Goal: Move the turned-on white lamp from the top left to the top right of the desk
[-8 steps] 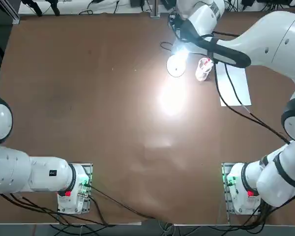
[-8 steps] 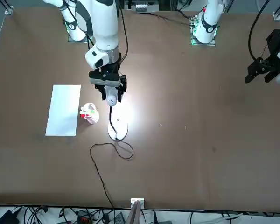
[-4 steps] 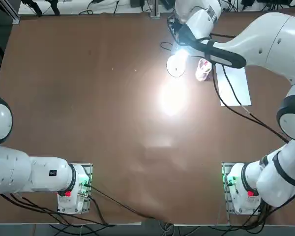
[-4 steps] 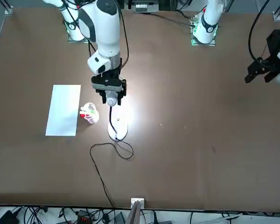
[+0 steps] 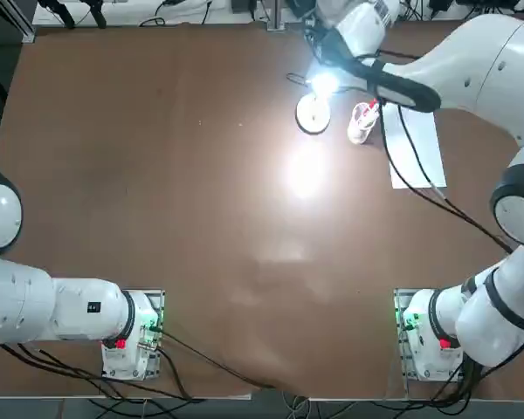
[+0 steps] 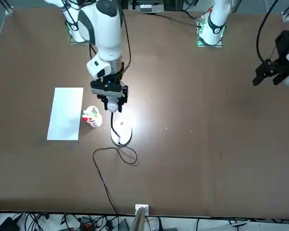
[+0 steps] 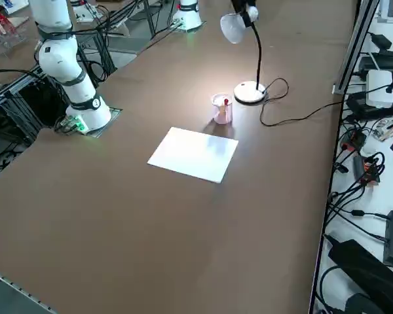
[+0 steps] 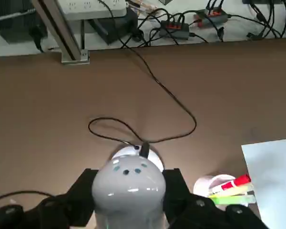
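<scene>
The white lamp stands at the far side of the brown desk [image 5: 157,175], right of centre. Its disc base [image 5: 313,113] rests flat on the desk, and its head [image 5: 323,85] glows over a bright patch. My right gripper [image 6: 111,102] is shut on the lamp head [image 8: 128,183], with one black finger [image 8: 81,191] pressed against each side. In the side view the head [image 7: 233,27] sits high above the base [image 7: 250,93] on a thin curved neck. The black cord [image 6: 116,155] loops beside the base and trails to the far edge.
A small clear cup with a red, a yellow and a green pen stands just right of the lamp base, close to it [image 7: 222,108]. A white paper sheet [image 5: 415,148] lies further right. Cables and power strips [image 8: 181,24] lie beyond the desk's far edge.
My gripper has carried the lamp head a little toward the far edge and to the robot's right, bending the neck. The base has shifted only slightly.
</scene>
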